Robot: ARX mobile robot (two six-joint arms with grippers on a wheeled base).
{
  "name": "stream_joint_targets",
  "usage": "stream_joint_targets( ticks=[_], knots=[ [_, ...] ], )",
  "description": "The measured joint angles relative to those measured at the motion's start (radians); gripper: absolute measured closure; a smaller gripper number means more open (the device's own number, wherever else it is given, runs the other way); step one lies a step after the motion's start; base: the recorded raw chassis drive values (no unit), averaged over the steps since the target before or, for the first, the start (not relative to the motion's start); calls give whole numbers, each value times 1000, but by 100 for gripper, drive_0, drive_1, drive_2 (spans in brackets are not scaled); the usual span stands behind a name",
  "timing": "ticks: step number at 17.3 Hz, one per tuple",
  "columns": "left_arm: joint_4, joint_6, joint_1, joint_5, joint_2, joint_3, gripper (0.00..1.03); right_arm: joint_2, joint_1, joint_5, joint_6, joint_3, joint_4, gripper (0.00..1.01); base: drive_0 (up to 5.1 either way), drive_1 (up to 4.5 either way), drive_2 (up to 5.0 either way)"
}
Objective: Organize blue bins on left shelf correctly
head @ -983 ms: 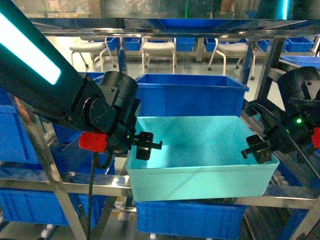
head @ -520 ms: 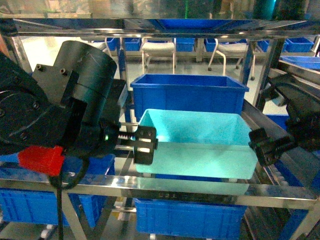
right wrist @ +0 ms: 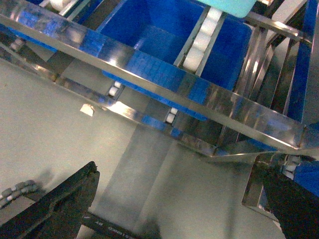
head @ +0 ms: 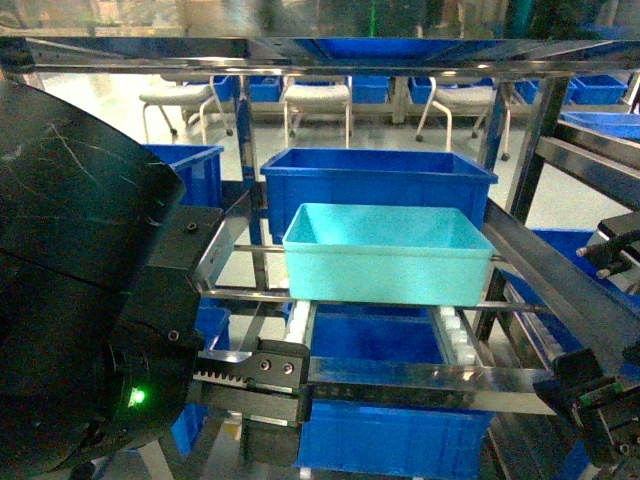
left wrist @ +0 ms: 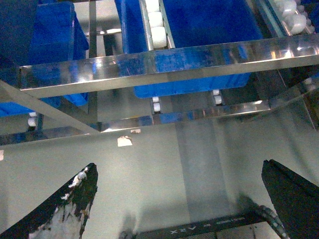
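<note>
The left gripper [left wrist: 179, 199] hangs spread, holding nothing. Ahead of and above it, between both grippers, the light turquoise plastic tub [head: 386, 253] sits on the stainless-steel roller shelf [head: 420, 375]. The right gripper [right wrist: 179, 199] is likewise spread, unloaded.

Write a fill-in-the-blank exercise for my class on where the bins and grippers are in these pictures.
1. The turquoise bin rests on the shelf's white ____ rails.
2. Directly behind it stands a dark ____ crate.
3. Both grippers, left and right, are ____ and hold nothing.
4. Both wrist cameras look down at the grey ____.

Missing words: roller; blue; open; floor
</note>
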Motion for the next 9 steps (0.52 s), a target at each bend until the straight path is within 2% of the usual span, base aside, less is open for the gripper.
stream_joint_targets(
  ticks=[1, 2, 3, 4, 6, 7, 9],
  knots=[
    [54, 8, 0, -19, 7, -9, 6, -3, 0, 0, 3, 3, 0, 3, 0, 0, 0],
    [486, 90, 2, -171, 91, -123, 18, 48, 20, 101, 49, -70, 322, 10, 0, 0, 0],
    [777, 169, 39, -217, 118, -294, 31, 112, 19, 232, 121, -208, 662, 25, 0, 0, 0],
    [961, 206, 93, -213, 73, -417, 43, 111, 0, 266, 150, -335, 832, 36, 0, 0, 0],
    [1147, 227, 150, -180, -61, -453, 59, 2, -16, 267, 173, -401, 1032, 53, 0, 0, 0],
    [1181, 234, 161, -151, -122, -461, 66, -61, -22, 256, 178, -404, 1080, 60, 0, 0, 0],
    [1180, 241, 179, -115, -182, -492, 75, -126, -22, 247, 182, -418, 1089, 69, 0, 0, 0]
  ],
)
